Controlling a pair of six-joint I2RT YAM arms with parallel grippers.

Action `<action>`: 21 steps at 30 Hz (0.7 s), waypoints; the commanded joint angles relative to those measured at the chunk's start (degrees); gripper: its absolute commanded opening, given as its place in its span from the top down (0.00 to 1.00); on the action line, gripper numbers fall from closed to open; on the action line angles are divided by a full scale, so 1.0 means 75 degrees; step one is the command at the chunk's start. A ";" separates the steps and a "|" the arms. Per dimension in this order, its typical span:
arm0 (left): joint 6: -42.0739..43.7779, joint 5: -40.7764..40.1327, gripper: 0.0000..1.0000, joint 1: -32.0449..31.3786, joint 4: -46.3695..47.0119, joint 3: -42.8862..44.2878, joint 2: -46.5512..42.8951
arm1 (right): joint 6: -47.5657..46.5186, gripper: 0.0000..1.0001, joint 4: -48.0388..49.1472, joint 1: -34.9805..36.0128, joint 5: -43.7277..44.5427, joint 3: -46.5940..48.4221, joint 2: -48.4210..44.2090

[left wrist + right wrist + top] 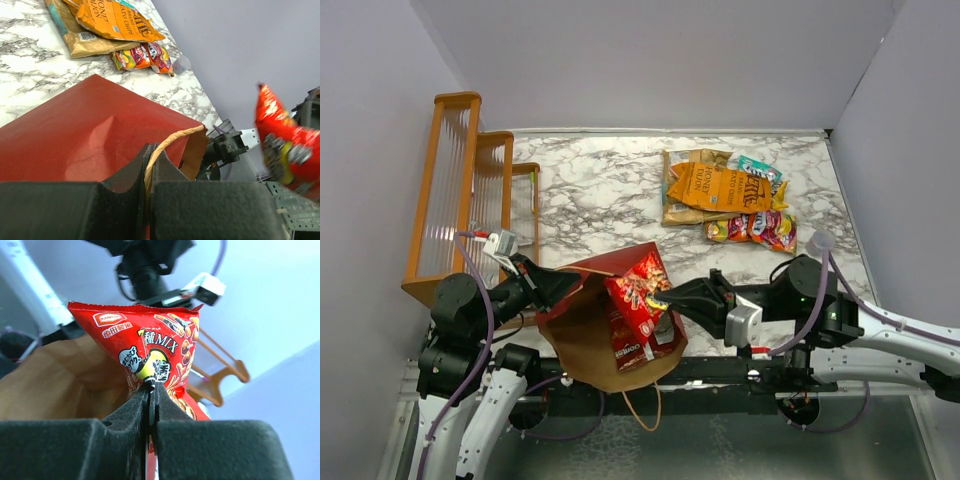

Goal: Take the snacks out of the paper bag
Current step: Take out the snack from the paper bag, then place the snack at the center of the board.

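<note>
**Left.** A stepped orange wooden rack (470, 190) stands against the left wall on the white, grey-veined marble table (600, 190). Just right of it, the left gripper (555, 288) meets the large paper carrier bag (585, 345). The bag is dark red outside and brown kraft inside, and lies between the two arms at the near table edge. In the left wrist view, the left gripper (148, 155) has its black fingers pressed together on the bag's twisted tan paper handle (167, 142) at the rim. The red wall of the paper carrier bag (90, 130) fills the foreground.

**Centre.** A glossy red snack packet (638, 305), printed with Japanese lettering and "MIX", sits over the bag's open mouth in the top view. From the left wrist, the snack packet (282, 145) hangs in the air to the right of the rim, apart from it. The right gripper (662, 300) holds it. In the right wrist view, the right gripper (151, 392) is clamped on the lower middle of the snack packet (150, 345), with kraft paper behind.

**Right.** A pile lies on the far part of the table, well apart from the bag:
- An orange-brown chip bag (725, 187) lies on top of a flat tan packet (682, 210).
- A teal-white pouch (760, 168) shows at the chip bag's far right corner.
- Red-yellow candy packs (752, 228) lie just beside the chip bag on its near side.
</note>
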 commanded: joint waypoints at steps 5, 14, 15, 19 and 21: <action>0.0031 -0.0205 1.00 -0.0022 0.0115 -0.0050 -0.0031 | -0.0132 0.97 0.1187 -0.0017 0.2989 0.0435 0.0040; 0.0007 -0.0208 1.00 -0.0023 0.0036 0.0060 -0.0055 | -0.0781 0.95 0.3655 -0.1284 0.6376 -0.0438 0.1333; 0.0003 -0.0217 1.00 -0.0023 0.0027 0.0063 -0.0067 | -0.0337 0.96 0.3588 -0.1761 0.5973 -0.0484 0.1395; 0.0012 -0.0220 1.00 -0.0023 -0.0037 0.0129 -0.0080 | 0.0624 0.96 0.3689 -0.3437 0.4996 -0.0688 0.2118; 0.0011 -0.0224 1.00 -0.0023 -0.0060 0.0156 -0.0095 | 0.0866 0.96 0.3903 -0.3975 0.4999 -0.0705 0.2706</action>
